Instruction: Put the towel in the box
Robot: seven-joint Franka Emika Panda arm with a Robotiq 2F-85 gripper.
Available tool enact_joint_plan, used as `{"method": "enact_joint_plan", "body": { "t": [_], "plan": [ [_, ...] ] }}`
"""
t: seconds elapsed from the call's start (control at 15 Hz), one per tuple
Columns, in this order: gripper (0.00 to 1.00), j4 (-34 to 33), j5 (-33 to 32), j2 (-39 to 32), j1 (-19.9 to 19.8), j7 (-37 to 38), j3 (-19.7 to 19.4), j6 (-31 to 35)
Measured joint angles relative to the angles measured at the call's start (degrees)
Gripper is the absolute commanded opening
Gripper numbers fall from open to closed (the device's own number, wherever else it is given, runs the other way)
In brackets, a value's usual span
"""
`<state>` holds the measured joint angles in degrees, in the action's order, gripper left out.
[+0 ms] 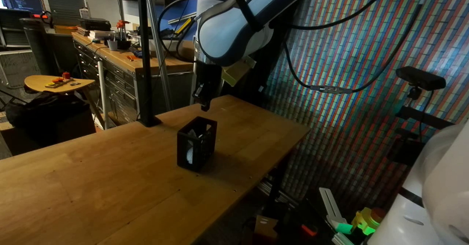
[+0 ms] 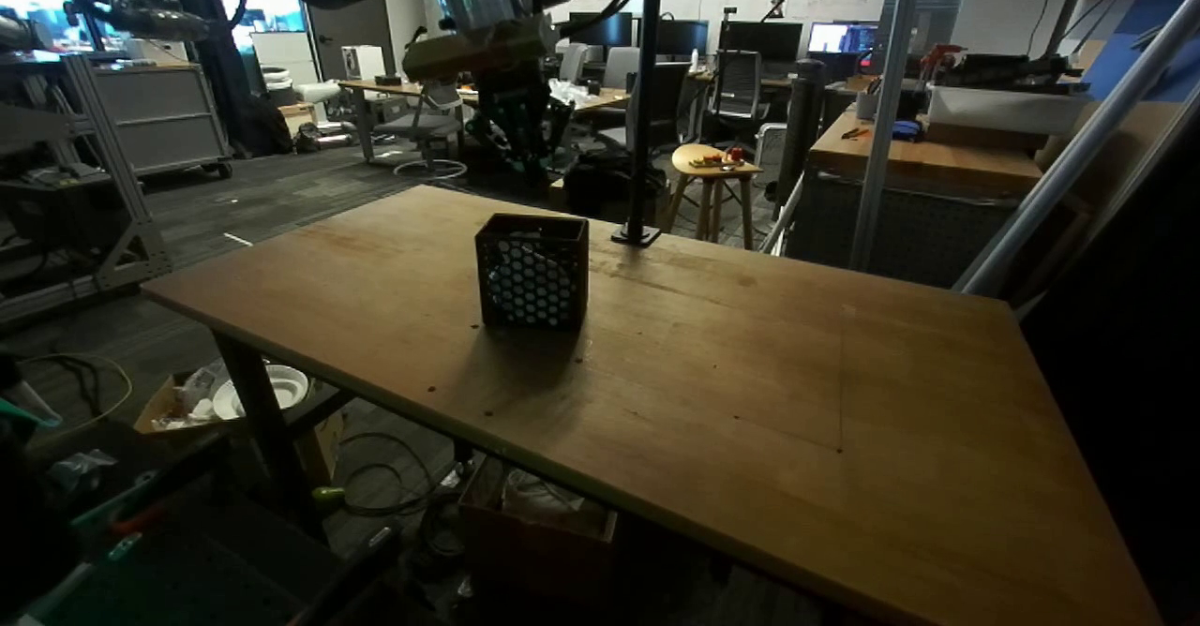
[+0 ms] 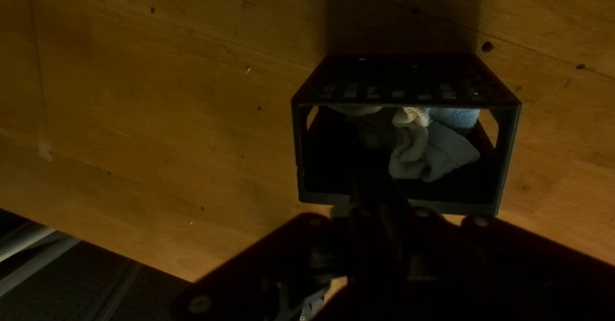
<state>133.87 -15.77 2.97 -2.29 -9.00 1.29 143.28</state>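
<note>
The black box (image 1: 207,147) stands upright on the table, its top facing up; in an exterior view its side shows a honeycomb pattern (image 2: 532,279). Inside lies the towel (image 3: 444,153), crumpled, pale grey with a bluish patch, seen through the box's top in the wrist view. A bit of the towel (image 1: 189,155) also shows through a side cut-out. Above the box hangs my gripper (image 1: 205,108), apart from it, pointing down. In the wrist view the dark gripper (image 3: 377,181) has its fingers together and overlaps the near rim; no cloth shows between them.
The wooden table (image 2: 750,401) carries the box. A black upright post (image 1: 146,72) is fixed at the table's edge, not far from the box. A wooden workbench (image 1: 128,63) and a small stool (image 2: 717,162) stand beyond the table.
</note>
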Motion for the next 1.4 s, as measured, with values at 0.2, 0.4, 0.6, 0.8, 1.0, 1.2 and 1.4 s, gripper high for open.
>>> {"method": "enact_joint_plan", "body": {
  "t": [0.2,0.4,0.6,0.8,1.0,1.2,1.4],
  "plan": [
    [0.09,0.4,0.0,-1.5,0.7,0.4,0.1,0.1],
    [0.11,0.5,0.1,-3.4,1.1,0.6,0.1,0.1],
    [0.09,0.5,0.4,-5.3,1.1,0.6,0.0,0.2],
    [0.11,0.4,0.6,-6.7,1.1,0.6,-0.1,0.8],
    [0.1,-0.1,1.2,-8.0,1.0,0.5,-0.2,1.2],
    [0.1,-1.1,1.9,-9.5,0.9,0.1,-0.3,1.3],
    [0.1,-2.5,3.4,-11.2,0.7,-1.1,-0.3,1.3]
  ]
}}
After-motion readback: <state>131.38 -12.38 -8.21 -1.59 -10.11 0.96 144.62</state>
